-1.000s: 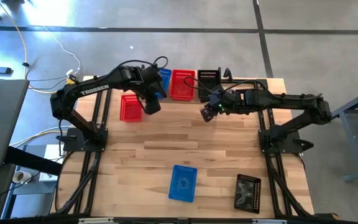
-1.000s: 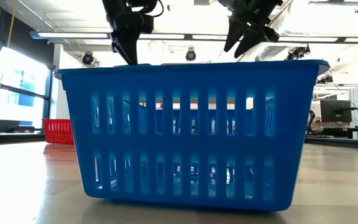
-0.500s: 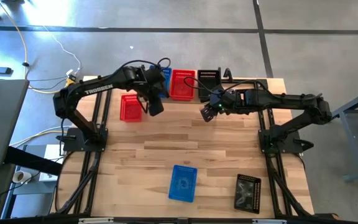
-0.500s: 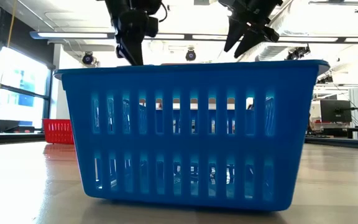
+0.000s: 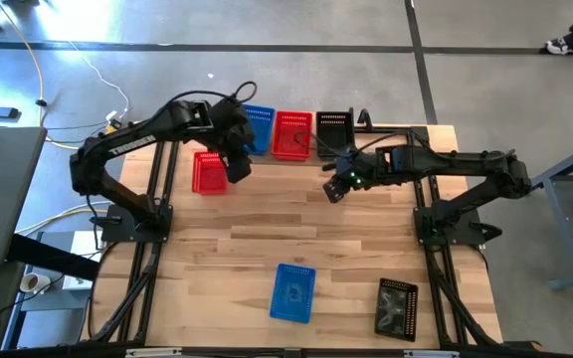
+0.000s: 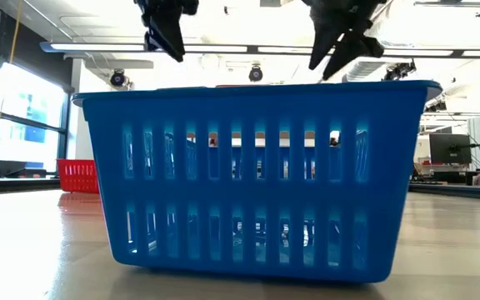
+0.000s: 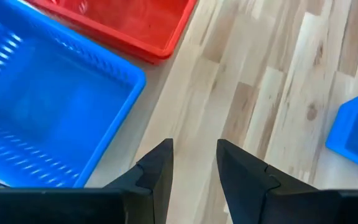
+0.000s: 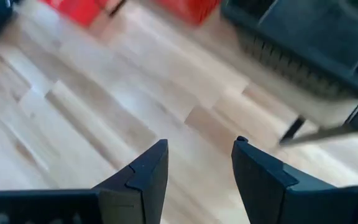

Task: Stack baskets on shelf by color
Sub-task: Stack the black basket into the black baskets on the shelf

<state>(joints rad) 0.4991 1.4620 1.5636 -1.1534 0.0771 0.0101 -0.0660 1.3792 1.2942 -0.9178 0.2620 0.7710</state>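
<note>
On the near part of the table (image 5: pixel 217 249) lie a blue basket (image 5: pixel 292 292) and a black basket (image 5: pixel 397 308). Farther, the left tool (image 5: pixel 238 169) and right tool (image 5: pixel 333 190) hover released, holding nothing. A red basket (image 5: pixel 208 171) lies beside the left tool; the shelf (image 5: pixel 311 151) behind carries blue, red and black baskets

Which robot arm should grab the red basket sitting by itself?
Probably the left. The left gripper hangs open right beside the lone red basket, while the right gripper is farther off, near the black basket.
</note>
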